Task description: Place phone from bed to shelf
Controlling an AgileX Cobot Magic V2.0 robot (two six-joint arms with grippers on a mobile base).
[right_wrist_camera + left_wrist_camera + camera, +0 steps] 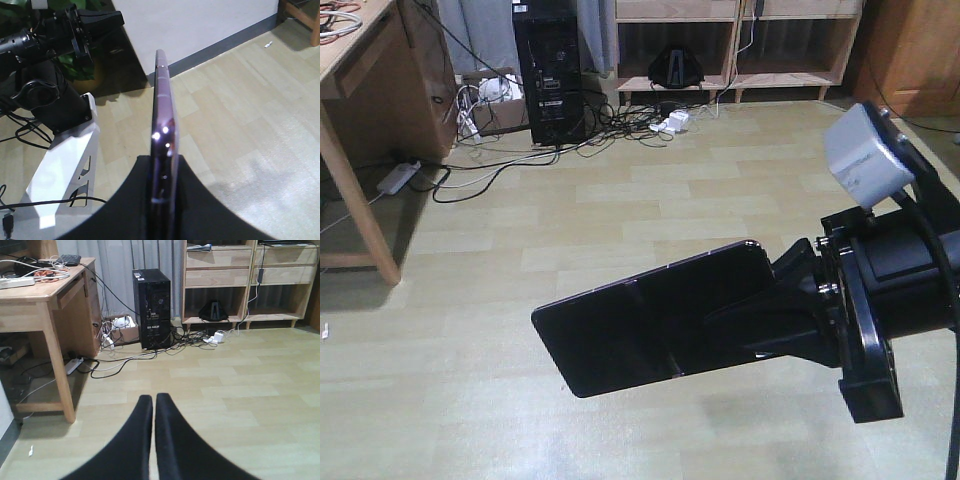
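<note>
My right gripper (725, 322) is shut on the phone (640, 325), a thin glossy black slab held nearly level above the floor, pointing left. In the right wrist view the phone (163, 100) shows edge-on with a pinkish metal rim, and the gripper (163, 167) clamps it from both sides. The left gripper (153, 400) is shut with nothing in it, hovering over the floor. The pale wood shelf (220, 277) stands against the far wall, and the front view shows the shelf (680, 17) at the top. The bed is out of view.
A wooden desk (355, 70) stands at the left, with a black PC tower (548, 70) beside it. Tangled cables and power strips (650, 122) lie on the floor before the shelf. A black bag (213, 311) sits in a low compartment. The left arm (55, 35) rises above the white robot base (65, 165).
</note>
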